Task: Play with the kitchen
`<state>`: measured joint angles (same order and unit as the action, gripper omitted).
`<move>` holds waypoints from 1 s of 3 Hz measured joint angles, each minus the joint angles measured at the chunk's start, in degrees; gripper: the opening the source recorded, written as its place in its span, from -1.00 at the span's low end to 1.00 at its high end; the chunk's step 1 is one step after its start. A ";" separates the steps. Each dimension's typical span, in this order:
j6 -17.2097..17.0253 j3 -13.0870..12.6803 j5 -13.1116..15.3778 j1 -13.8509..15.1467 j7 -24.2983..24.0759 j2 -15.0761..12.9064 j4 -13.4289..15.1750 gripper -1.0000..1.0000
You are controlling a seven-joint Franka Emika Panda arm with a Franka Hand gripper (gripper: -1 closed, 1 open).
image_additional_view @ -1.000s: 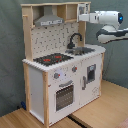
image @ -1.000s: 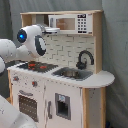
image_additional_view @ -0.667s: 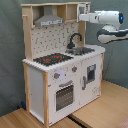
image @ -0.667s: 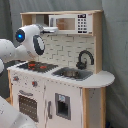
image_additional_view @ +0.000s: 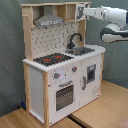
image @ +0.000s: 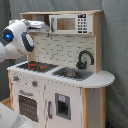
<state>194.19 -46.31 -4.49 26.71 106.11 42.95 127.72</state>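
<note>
The kitchen stands upright on a light wood floor, w/ a grey curtain behind it. It is white and light wood. On the counter there is a black hob w/ red rings; just beside it the sink w/ a black faucet. A grey hood hangs above the hob. In the first exterior view a microwave sits in the upper shelf, right of the hood. Below are the knobs and the oven door.

The white arm reaches toward the top shelf. In the second exterior view the gripper is at the upper shelf, on the second exterior view's right end of the kitchen, held in front of it with a gap. If the claw is spread or pressed together, I cannot tell.
</note>
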 joint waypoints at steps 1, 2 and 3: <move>0.40 -0.84 -0.03 0.30 -5.99 1.53 -1.59 1.00; 0.61 -1.99 -0.30 1.99 -12.00 1.72 -2.67 1.00; 1.23 -3.33 -0.50 4.59 -17.50 1.74 -3.44 1.00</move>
<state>195.42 -49.63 -4.99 31.30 88.61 44.69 124.28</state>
